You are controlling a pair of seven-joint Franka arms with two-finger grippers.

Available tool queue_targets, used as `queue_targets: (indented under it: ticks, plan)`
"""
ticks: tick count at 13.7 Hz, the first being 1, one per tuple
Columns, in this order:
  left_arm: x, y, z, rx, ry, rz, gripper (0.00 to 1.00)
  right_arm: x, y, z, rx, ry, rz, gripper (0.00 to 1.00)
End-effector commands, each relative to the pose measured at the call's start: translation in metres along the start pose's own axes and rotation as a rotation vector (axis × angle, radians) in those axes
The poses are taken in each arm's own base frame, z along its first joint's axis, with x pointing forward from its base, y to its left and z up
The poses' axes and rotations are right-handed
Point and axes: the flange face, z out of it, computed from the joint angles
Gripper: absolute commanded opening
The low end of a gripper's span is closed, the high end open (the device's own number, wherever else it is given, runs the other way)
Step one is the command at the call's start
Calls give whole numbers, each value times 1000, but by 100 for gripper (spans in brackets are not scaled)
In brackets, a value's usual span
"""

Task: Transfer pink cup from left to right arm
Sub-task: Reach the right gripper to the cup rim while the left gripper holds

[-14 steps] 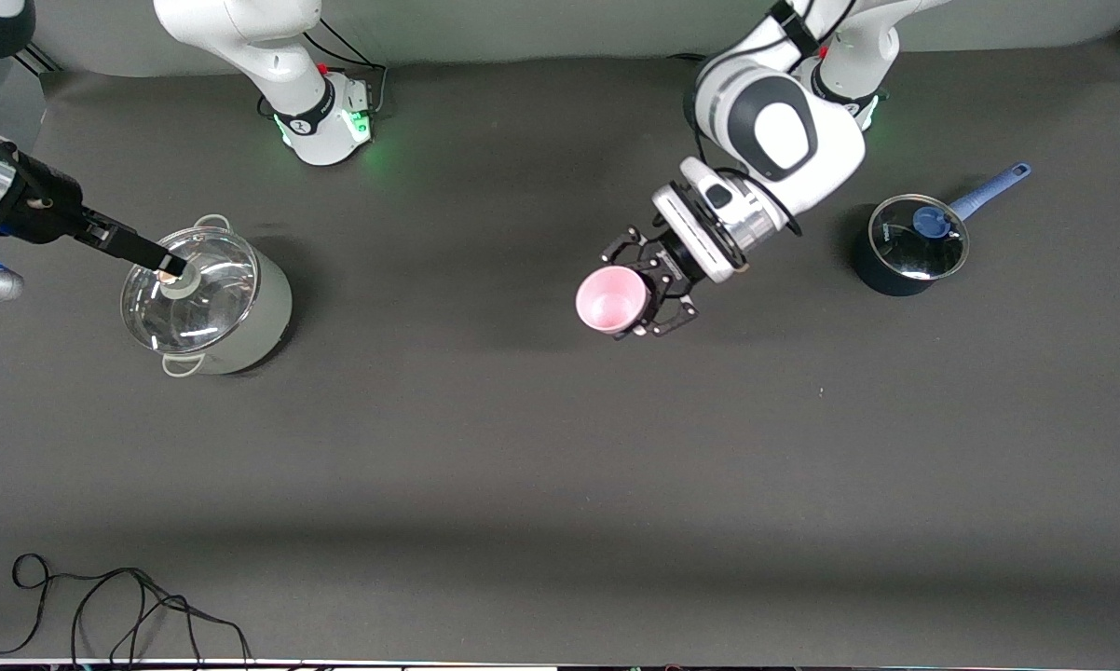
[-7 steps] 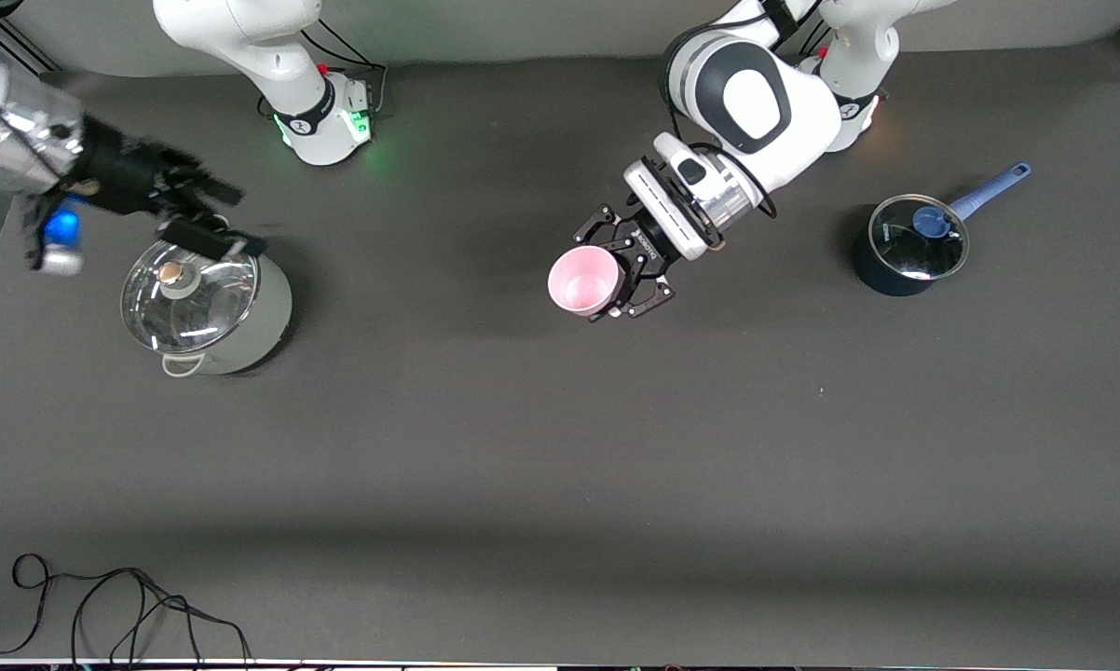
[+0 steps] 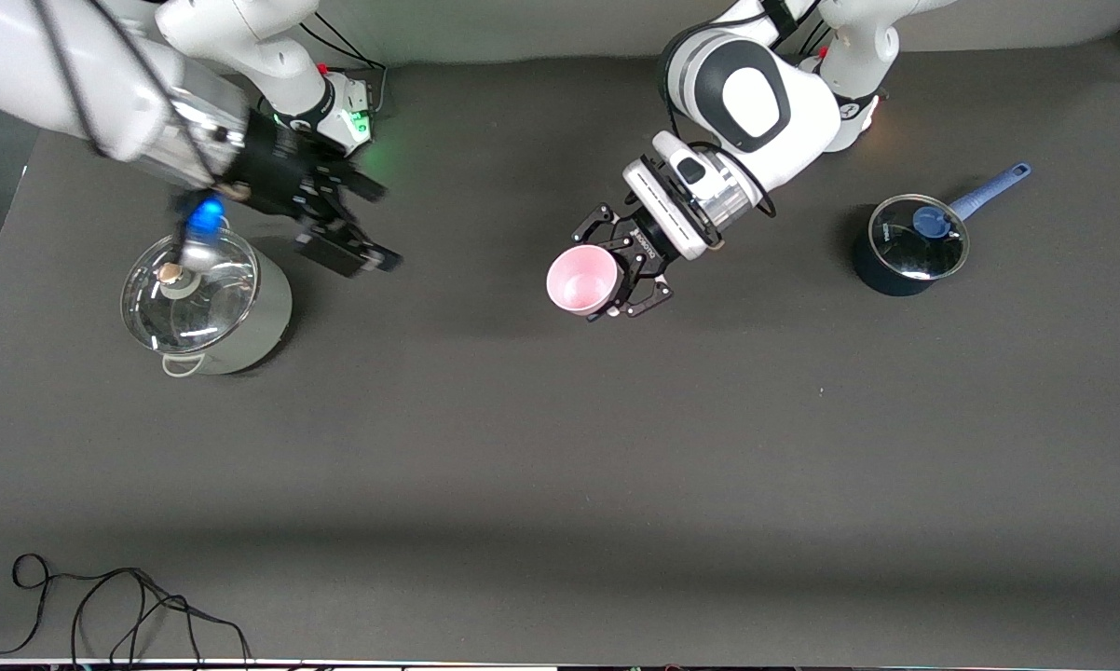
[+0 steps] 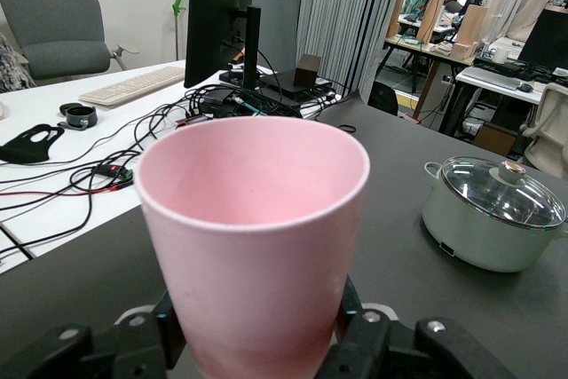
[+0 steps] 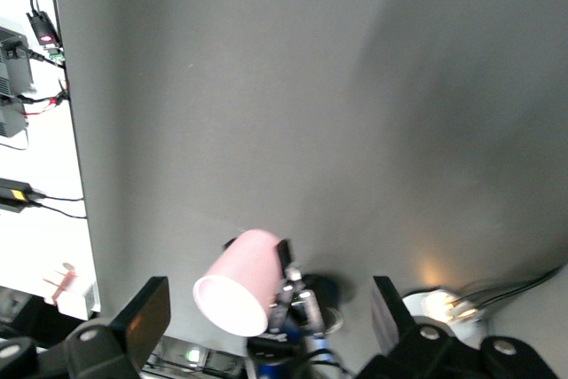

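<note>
Right now, sweeping the front view from nine o'clock toward three, I first meet the right claw (image 3: 341, 224), hanging with its fingers spread wide and holding nothing, over the surface (image 3: 560, 447) just past the pale green lidded pot (image 3: 208, 301). From it the pink cup (image 3: 582, 279) lies at about three o'clock, well apart, with bare surface between them. I see the cup held off the surface, gripped at its base by the left claw (image 3: 636, 270), which is closed tight on it. Its long axis is roughly upright, with the open mouth turned upward. In the right wrist view the cup (image 5: 240, 281) sits framed between the open fingers, mouth leading. I judge the right claw must travel across and close around the cup's free upper wall.
</note>
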Motion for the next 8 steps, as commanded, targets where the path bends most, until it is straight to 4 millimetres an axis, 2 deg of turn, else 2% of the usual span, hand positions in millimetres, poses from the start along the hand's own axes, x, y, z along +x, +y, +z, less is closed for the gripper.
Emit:
queue_targets:
  ticks: [1,4,7,8]
  plan:
    - [5,5,0,11,3,-17,36,-18,-27,24,64,-16,109,100]
    - [4,5,-1,24,-9,-17,36,-45,-37,60,57,19,65,100]
    - [7,6,-1,29,-10,-18,37,-73,-24,107,-18,167,-53,100]
    - [6,7,-1,28,-12,-18,37,-79,-21,115,-37,196,-89,100]
